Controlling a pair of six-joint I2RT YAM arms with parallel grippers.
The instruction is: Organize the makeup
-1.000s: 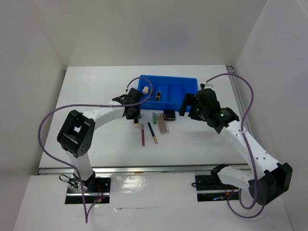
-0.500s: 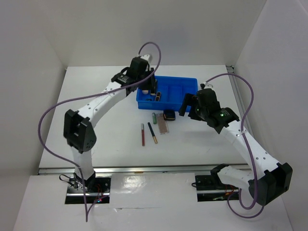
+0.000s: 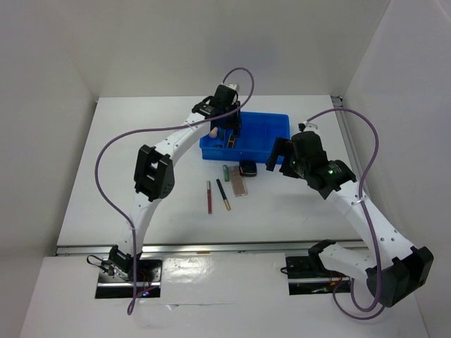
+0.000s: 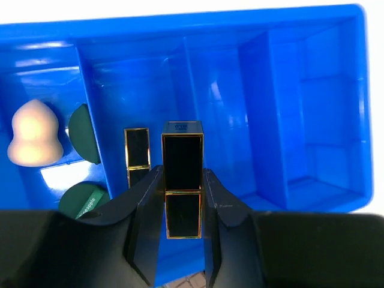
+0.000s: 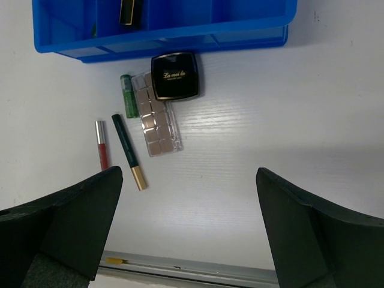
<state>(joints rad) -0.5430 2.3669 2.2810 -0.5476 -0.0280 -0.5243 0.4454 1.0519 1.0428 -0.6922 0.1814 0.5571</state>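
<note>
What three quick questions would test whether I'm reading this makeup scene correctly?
1. True or false: the left gripper is shut on a black-gold lipstick over the blue bin.
2. Which item lies partly on top of the pinkish palette? A) black square compact B) peach sponge C) green tube
3. Fill in: the number of thin pencils lying on the table is ____.

Key: 1 true; 2 A; 3 two.
</note>
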